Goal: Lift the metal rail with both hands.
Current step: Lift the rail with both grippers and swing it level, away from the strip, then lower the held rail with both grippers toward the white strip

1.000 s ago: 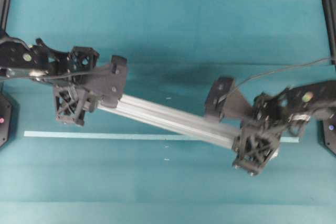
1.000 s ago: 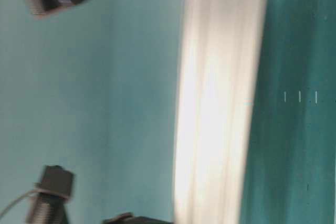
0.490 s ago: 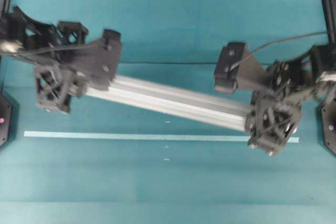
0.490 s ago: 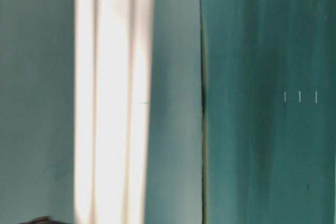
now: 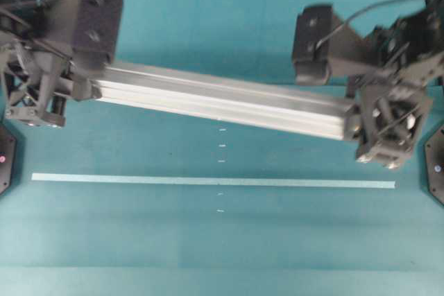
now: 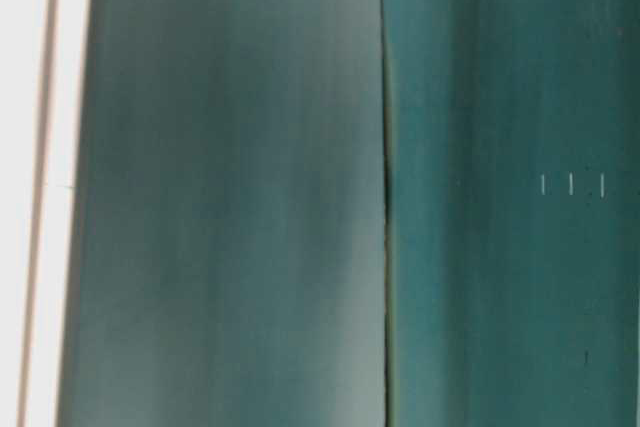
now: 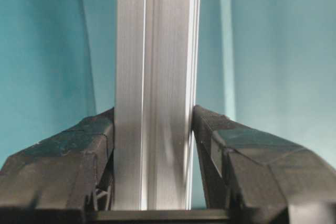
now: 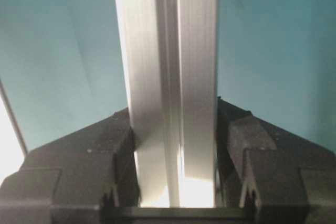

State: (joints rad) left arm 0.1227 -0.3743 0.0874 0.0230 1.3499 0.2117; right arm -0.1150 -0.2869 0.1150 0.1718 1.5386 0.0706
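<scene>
The metal rail (image 5: 222,100) is a long silver grooved bar. It hangs above the teal table, nearly level, with its right end a little nearer the front. My left gripper (image 5: 89,86) is shut on its left end and my right gripper (image 5: 352,118) on its right end. In the left wrist view the rail (image 7: 155,77) runs straight between the black fingers (image 7: 94,135) of the left gripper (image 7: 153,116), and both press its sides. The right wrist view shows the same: the rail (image 8: 170,51) is clamped in the right gripper (image 8: 173,111).
A thin pale tape strip (image 5: 208,181) lies on the table in front of the rail, with small white marks (image 5: 221,145) near the middle. Black arm bases (image 5: 5,157) (image 5: 436,171) stand at both side edges. A blurred pale band (image 6: 25,187) fills the table-level view's left edge.
Both grippers have risen with the rail, which looks larger and has shifted toward the far side. It has gone from tilted to nearly level. The pale band in the table-level view slid left.
</scene>
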